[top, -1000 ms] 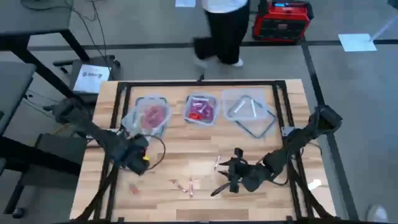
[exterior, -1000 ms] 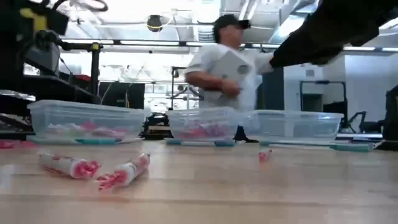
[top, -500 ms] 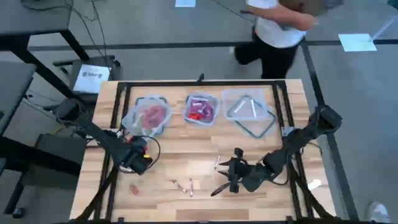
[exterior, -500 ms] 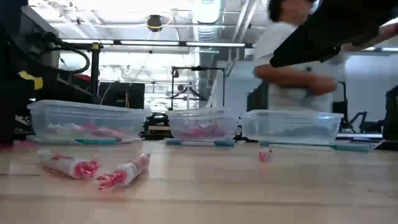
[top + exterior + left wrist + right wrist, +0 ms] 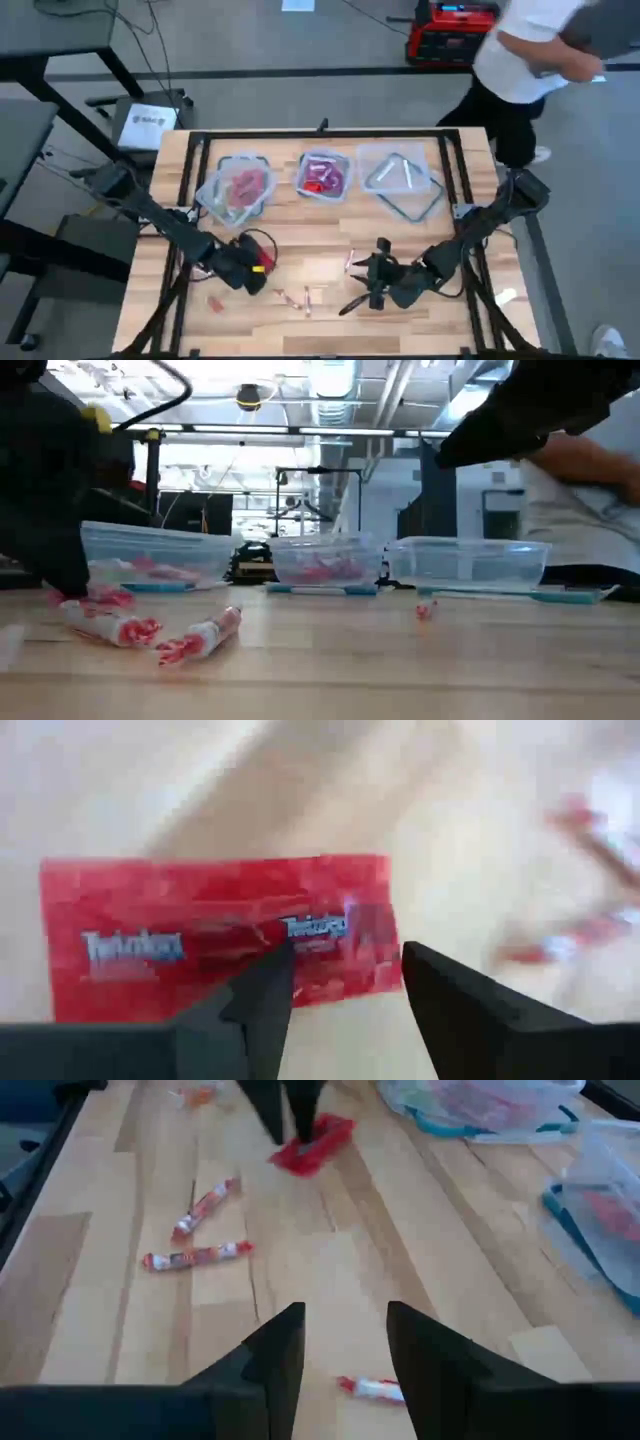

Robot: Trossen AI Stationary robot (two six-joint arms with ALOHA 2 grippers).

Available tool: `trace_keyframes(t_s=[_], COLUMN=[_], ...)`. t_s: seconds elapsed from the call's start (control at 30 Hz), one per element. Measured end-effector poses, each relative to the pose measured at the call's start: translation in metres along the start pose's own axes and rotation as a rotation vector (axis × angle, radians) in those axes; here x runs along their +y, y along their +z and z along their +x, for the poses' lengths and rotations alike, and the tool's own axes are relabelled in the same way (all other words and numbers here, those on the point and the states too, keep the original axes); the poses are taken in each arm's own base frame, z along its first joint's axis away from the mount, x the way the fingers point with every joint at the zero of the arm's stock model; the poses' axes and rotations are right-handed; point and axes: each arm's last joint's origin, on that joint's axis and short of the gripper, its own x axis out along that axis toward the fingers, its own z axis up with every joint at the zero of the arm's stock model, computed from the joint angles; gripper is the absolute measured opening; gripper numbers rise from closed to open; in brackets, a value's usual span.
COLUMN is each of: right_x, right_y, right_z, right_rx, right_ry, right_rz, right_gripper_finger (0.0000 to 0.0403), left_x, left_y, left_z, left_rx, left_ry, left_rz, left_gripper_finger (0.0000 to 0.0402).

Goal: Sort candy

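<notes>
Holding: left claw part open | around red candy

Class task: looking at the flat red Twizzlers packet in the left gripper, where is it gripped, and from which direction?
The red packet is gripped at its near long edge, from above with the left gripper. It is already in the gripper and moves with it.

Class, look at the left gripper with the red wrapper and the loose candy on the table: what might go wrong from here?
1. The left gripper is open at one edge of the flat red wrapper; closing there may pinch only a corner, or slide it away.
2. Two candy sticks lie close by; the arm could knock them.
3. A person passes the table's far corner, near the right arm.
</notes>
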Motion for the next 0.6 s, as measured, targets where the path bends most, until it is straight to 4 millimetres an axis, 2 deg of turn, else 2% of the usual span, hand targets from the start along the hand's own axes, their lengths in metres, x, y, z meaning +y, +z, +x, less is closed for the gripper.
trace_keyframes(t_s=[0.13,0.3,0.43,0.6], right_x=[0.000,0.000,0.000,0.000], right_y=[0.000,0.000,0.000,0.000], right_z=[0.000,0.000,0.000,0.000], right_rx=[0.000,0.000,0.000,0.000], right_ry=[-0.001,-0.001,-0.001,-0.001], right_rz=[0.000,0.000,0.000,0.000], right_gripper_finger=[0.0132,0.0132,0.0132,0.0132], left_x=[-0.023,-0.041,-0.039,-0.028], left_y=[0.018,0.030,0.028,0.024], left_z=[-0.007,-0.019,-0.018,-0.001], left_rx=[-0.023,-0.034,-0.014,0.077], left_ry=[-0.019,0.005,0.028,0.102], left_rz=[0.194,0.657,0.953,1.081], left_gripper_finger=[0.0172,0.0172,0.0172,0.0172])
